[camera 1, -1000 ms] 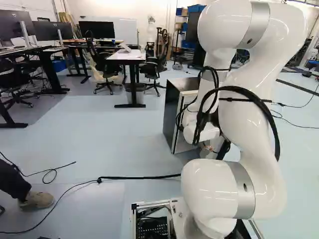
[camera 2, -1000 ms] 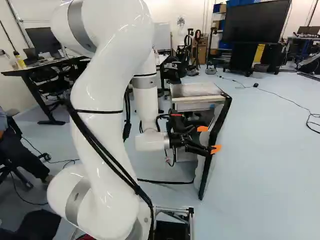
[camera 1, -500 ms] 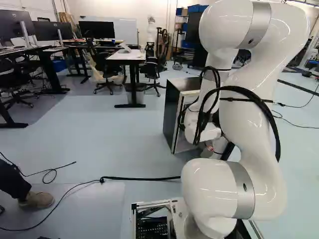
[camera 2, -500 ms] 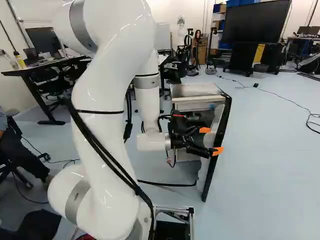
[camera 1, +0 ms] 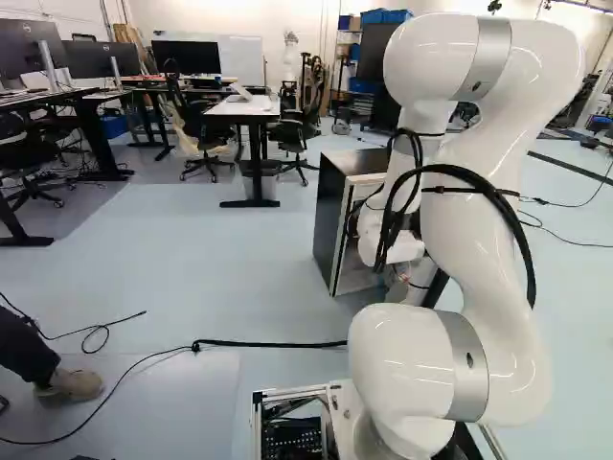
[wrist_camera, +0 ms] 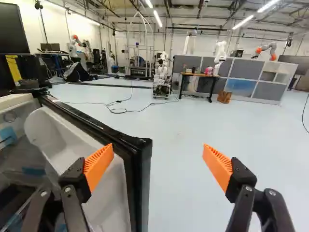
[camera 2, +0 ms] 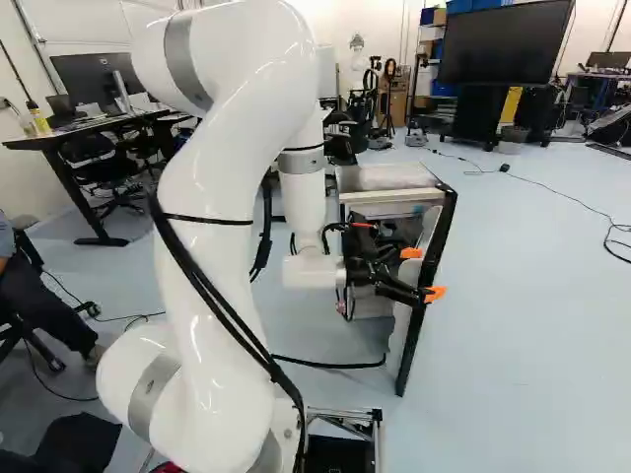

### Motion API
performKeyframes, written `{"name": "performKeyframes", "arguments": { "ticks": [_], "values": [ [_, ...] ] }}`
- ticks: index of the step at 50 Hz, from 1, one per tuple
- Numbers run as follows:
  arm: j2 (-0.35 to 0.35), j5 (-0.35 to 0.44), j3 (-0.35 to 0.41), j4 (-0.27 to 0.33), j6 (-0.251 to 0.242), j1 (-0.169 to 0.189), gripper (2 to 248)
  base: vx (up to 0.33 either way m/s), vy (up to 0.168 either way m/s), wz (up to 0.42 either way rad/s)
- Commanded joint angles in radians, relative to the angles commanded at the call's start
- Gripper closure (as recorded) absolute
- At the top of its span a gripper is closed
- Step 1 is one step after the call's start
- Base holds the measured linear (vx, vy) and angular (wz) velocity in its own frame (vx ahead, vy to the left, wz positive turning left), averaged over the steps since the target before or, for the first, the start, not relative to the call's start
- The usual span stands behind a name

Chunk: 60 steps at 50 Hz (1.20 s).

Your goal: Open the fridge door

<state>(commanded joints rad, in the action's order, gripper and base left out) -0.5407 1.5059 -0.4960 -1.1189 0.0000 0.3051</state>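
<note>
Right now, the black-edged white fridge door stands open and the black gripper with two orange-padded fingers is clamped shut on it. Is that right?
Not quite: the black gripper with two orange-padded fingers is open, not clamped shut. The wrist view shows its fingers spread wide, one well clear of the door. The black-edged white fridge door does stand open.

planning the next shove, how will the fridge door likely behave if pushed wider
The fridge door would likely move as one stiff panel: its black frame runs straight. It should probably swing rather than slide, since it stands angled out from the cabinet. The hand might slip, as its open fingers don't grip it.
</note>
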Motion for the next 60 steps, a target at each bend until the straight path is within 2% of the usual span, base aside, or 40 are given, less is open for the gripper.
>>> {"name": "performKeyframes", "arguments": {
  "ticks": [37, 60],
  "values": [
    [-0.104, -0.065, -0.187, 0.0, 0.0, 0.145, 3, 0.0, 0.0, 0.0],
    [-0.17, -0.106, -0.306, 0.0, 0.0, 0.221, 3, 0.0, 0.0, 0.0]
  ]
}}
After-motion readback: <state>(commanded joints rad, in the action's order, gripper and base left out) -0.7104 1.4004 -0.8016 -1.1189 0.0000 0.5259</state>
